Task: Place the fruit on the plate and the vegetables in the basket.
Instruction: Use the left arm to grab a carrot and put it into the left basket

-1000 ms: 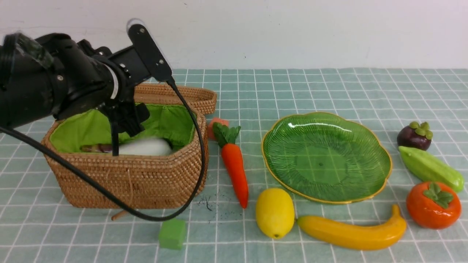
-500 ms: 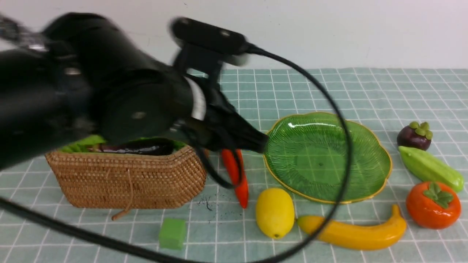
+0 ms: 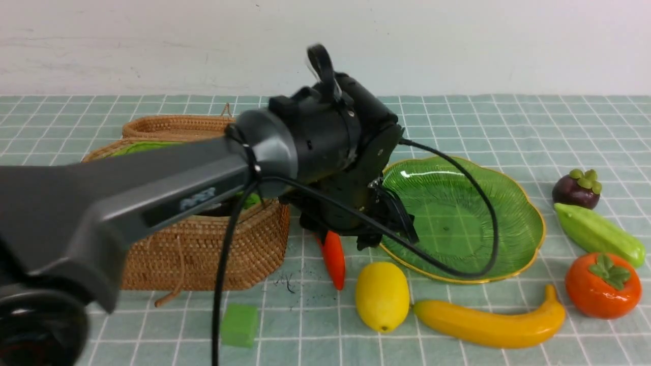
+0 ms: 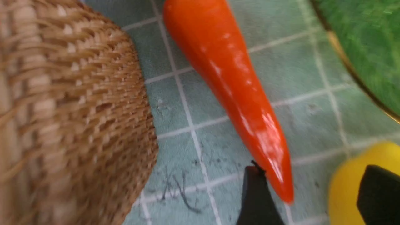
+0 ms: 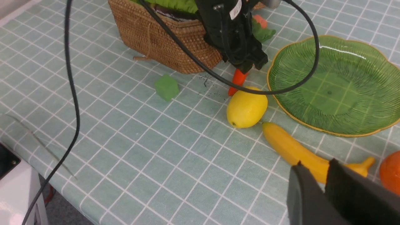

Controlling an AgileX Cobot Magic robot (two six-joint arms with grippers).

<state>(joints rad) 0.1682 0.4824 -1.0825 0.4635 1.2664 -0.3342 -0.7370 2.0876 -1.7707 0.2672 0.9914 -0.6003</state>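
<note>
The left gripper (image 3: 386,236) hangs low over the checked tablecloth (image 3: 457,117), in the gap between the basket (image 3: 203,249) and the plate (image 3: 483,203). Its fingers (image 4: 256,200) are spread wide and hold nothing. In the left wrist view the pointed end of the carrot (image 4: 234,78) lies between them. It is just beside one finger, and contact cannot be judged. It is well apart from the other finger, which stands in front of the lemon (image 4: 343,187). The thicker part of the carrot runs out past the fingertips, and the arm hides its leaves in the front view.

In the front view the carrot rests on the cloth at the basket's 3 o'clock and the plate's 9 o'clock, with the lemon at 3 o'clock from its tip. The banana (image 3: 488,325) lies at the plate's 6 o'clock. The mangosteen (image 3: 577,189), cucumber (image 3: 597,234) and persimmon (image 3: 602,287) are between its 3 and 4 o'clock. A green cube (image 3: 239,325) sits at the basket's 6 o'clock.

The right gripper (image 5: 315,162) is raised above the banana, its fingers slightly apart and empty.
</note>
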